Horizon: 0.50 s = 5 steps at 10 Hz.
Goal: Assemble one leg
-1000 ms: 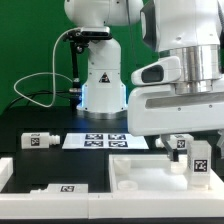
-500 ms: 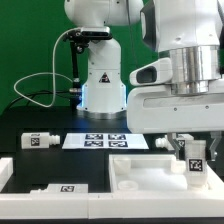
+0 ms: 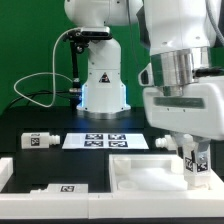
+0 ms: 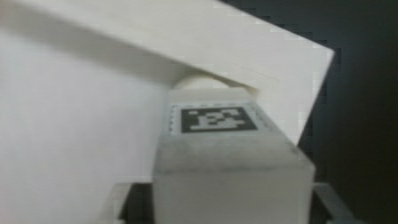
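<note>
- A white furniture leg (image 3: 197,165) stands upright in the gripper (image 3: 193,152), its long axis vertical, directly below the jaws.
- The jaws are closed narrowly on the leg's upper end; the wrist view shows the tagged leg (image 4: 222,150) running straight out from between them.
- The leg's lower end sits at the white tabletop panel (image 3: 140,172), at that panel's corner on the exterior view's right.
- Whether the leg touches the panel cannot be told.

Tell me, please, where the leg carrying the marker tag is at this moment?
The leg stands at the exterior view's lower right, under the pincer, at a corner of the white tabletop part.
</note>
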Each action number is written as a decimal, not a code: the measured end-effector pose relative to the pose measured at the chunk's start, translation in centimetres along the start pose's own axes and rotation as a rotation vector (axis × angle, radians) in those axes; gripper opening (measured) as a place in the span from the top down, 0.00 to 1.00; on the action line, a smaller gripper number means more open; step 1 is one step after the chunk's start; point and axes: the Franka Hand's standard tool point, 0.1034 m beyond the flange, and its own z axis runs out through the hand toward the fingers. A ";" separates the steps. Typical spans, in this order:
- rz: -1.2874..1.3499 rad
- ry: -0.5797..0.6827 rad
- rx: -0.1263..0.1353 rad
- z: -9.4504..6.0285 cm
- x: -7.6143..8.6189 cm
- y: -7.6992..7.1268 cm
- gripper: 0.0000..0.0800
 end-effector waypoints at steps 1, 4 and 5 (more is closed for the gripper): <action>0.068 -0.010 -0.014 -0.1 -0.5 0.0 0.64; -0.041 -0.009 -0.036 0.0 -0.8 0.2 0.64; -0.258 -0.003 -0.064 0.1 -1.2 0.3 0.44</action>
